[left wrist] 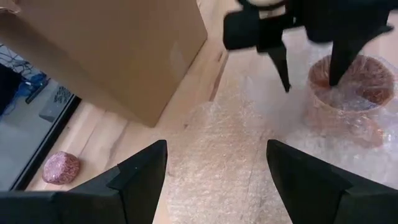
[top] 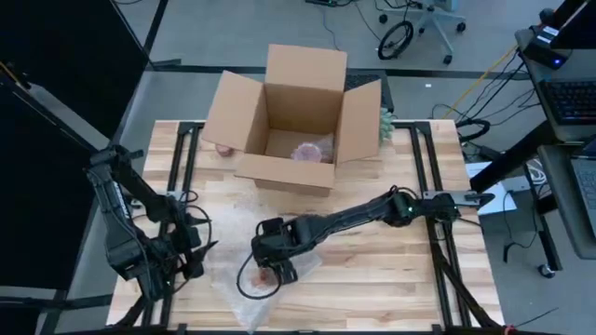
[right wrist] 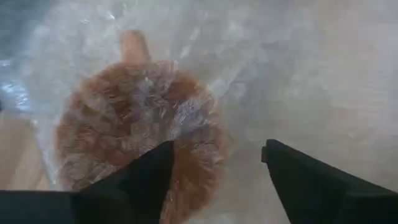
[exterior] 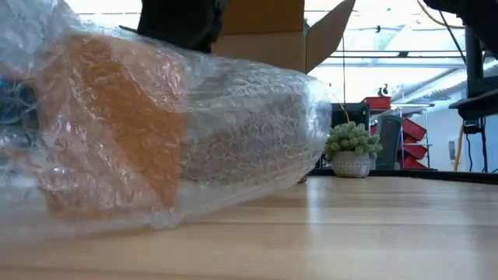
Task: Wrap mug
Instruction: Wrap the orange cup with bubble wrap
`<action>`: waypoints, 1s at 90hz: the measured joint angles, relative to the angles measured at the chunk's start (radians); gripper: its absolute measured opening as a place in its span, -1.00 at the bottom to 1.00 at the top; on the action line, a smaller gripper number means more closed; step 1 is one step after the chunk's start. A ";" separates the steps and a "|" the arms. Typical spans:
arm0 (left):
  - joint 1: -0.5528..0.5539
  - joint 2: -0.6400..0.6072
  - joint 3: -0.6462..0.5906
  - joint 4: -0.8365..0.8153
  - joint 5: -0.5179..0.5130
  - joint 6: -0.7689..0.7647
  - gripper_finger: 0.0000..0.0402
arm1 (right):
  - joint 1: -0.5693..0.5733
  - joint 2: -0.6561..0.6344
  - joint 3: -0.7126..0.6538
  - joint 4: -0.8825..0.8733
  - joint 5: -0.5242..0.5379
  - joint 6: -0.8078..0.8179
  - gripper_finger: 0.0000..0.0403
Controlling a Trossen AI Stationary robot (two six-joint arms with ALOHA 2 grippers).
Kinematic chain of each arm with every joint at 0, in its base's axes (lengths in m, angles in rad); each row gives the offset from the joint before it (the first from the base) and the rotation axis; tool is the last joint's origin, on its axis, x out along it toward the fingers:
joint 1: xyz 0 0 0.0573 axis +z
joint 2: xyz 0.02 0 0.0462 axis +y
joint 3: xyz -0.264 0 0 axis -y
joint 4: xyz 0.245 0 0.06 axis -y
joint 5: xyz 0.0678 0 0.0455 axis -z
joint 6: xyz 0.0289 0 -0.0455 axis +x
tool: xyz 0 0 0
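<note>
Mug (right wrist: 140, 143) under bubble wrap (right wrist: 298, 74), right gripper (right wrist: 214, 171) spread above

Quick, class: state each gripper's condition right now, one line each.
Left gripper: open, holding nothing, over the bubble wrap.
Right gripper: open, above the wrapped mug, not gripping it.

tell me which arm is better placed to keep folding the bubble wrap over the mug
Right. The right gripper hangs open directly over the mug, already draped in bubble wrap. The left gripper, also open, sits off to the side at the sheet's edge, better suited to pinning it.
</note>
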 joint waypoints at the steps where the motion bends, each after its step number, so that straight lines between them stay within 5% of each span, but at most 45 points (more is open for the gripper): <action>1: 0.000 0.000 0.000 0.000 0.000 0.000 0.31 | 0.000 0.002 0.000 0.003 0.000 0.000 0.28; 51: 0.000 0.000 0.000 0.009 -0.008 0.001 0.31 | -0.015 0.121 0.005 0.079 0.015 0.109 0.34; 90: 0.000 0.000 0.000 0.009 -0.011 0.006 0.31 | -0.020 0.077 -0.002 0.064 0.041 0.119 0.34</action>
